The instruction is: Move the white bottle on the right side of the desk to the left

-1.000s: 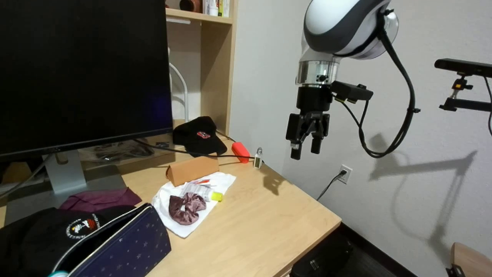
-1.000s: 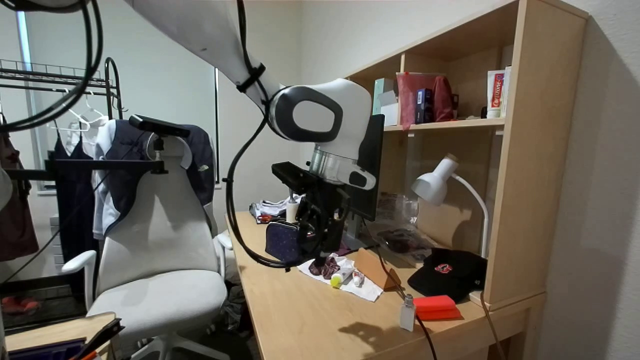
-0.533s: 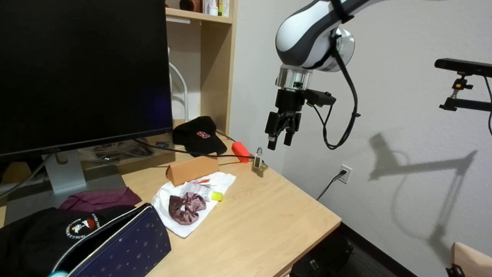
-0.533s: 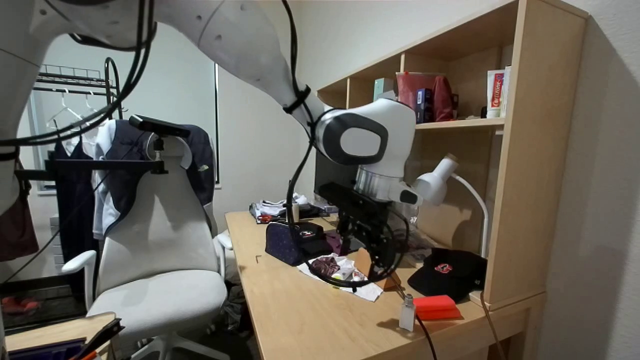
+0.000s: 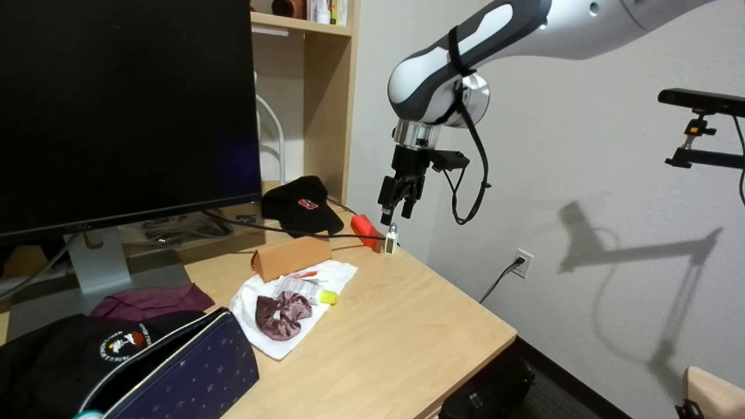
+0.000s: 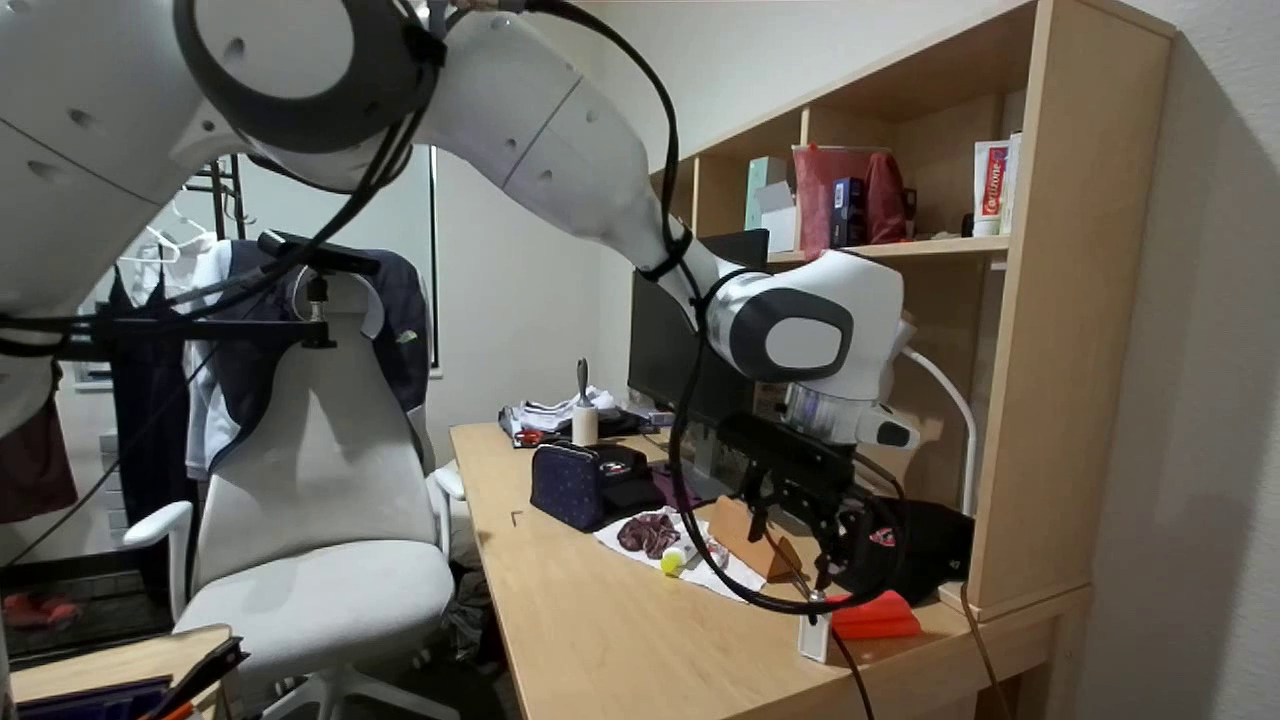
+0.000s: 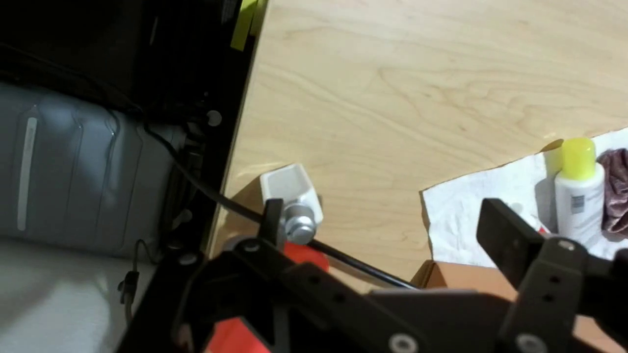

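The white bottle [image 5: 391, 242], small with a silver cap, stands upright near the desk's edge, and shows in both exterior views [image 6: 813, 640]. The desk [image 5: 372, 331] is light tan wood. My gripper [image 5: 397, 213] is open and empty, pointing down just above the bottle. In the wrist view the gripper [image 7: 382, 225] has its fingers wide apart. The bottle [image 7: 289, 189] lies by the left finger there, which covers part of its side; its cap shows just inside that finger. I cannot tell whether they touch.
A red object [image 5: 364, 230] and a black cable [image 7: 353, 262] lie close beside the bottle. A brown case [image 5: 294, 256], a white cloth [image 5: 340, 276] with a yellow-capped bottle [image 7: 579, 191] and a scrunchie [image 5: 285, 317] lie farther in. A black cap [image 5: 302, 206] and monitor [image 5: 128, 110] stand behind.
The arm has moved toward the bottle and downward, from over the desk's side to just above the bottle. The gripper stays open. The bottle has not moved.
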You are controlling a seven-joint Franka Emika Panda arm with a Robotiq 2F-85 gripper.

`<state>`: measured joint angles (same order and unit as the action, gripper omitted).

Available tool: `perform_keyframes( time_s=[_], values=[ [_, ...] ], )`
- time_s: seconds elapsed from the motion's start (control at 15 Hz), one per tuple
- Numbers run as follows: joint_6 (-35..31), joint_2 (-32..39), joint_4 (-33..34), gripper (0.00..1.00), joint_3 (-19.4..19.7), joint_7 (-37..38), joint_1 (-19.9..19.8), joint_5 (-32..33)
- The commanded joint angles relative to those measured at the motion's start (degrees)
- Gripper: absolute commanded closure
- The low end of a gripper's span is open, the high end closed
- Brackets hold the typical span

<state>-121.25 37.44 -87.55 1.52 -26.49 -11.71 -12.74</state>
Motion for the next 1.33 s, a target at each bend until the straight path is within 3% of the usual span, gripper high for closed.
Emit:
perform_keyframes(
  time_s=[0.0,1.0,1.07,1.13,1.27],
  values=[
    [0.49,4.09,6.52,0.0,-0.74,0.02,-0.67,3.4],
    [1.69,11.52,14.37,0.0,-1.13,-0.49,-1.19,9.26],
    [1.73,11.67,14.52,0.25,-1.12,-0.53,-1.17,9.35],
    [1.72,11.7,14.53,0.26,-1.1,-0.53,-1.14,9.43],
    [1.81,11.56,14.41,0.4,-0.99,-0.36,-1.08,9.56]
  ],
)
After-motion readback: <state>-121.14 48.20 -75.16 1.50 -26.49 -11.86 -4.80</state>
